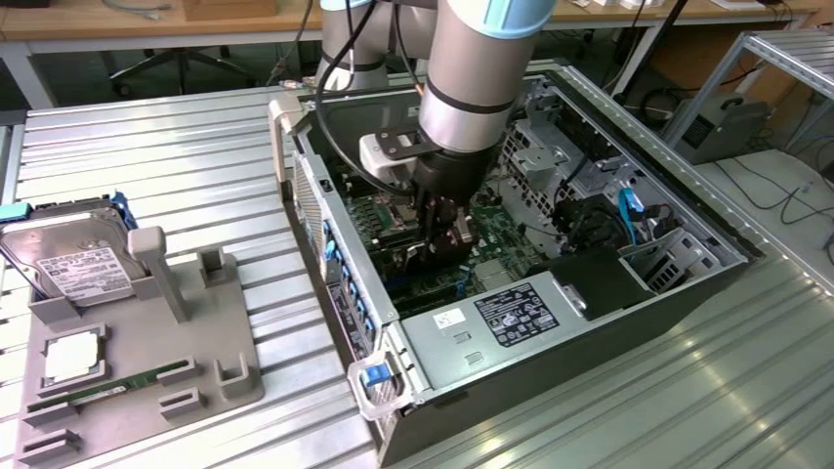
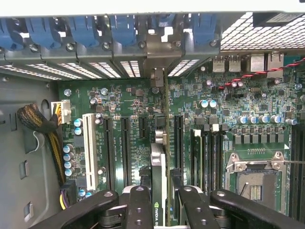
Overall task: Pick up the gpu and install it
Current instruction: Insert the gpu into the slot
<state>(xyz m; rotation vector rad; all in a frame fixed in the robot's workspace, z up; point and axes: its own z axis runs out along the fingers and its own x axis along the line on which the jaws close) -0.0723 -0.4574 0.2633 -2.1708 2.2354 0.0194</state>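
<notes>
My gripper (image 1: 440, 233) reaches down into the open computer case (image 1: 332, 210), over the green motherboard (image 2: 128, 102). It is shut on the gpu (image 2: 158, 167), a thin dark card seen edge-on between the two black fingers (image 2: 138, 202). The card stands upright, in line with the long black expansion slots (image 2: 125, 148). Its silver end bracket (image 2: 156, 59) sits against the case's rear wall, among the blue slot clips (image 2: 124, 28). In the exterior view the gpu (image 1: 436, 258) shows as a dark edge just below the fingers, low near the board. I cannot tell whether it is seated in a slot.
Left of the case in the exterior view, a grey fixture tray (image 1: 209, 342) holds a silver hard drive (image 1: 72, 266), a processor chip (image 1: 68, 358) and a green memory stick (image 1: 111, 386). Inside the case are a power supply (image 1: 515, 311), drive cages (image 1: 548, 156) and the processor socket (image 2: 255, 179).
</notes>
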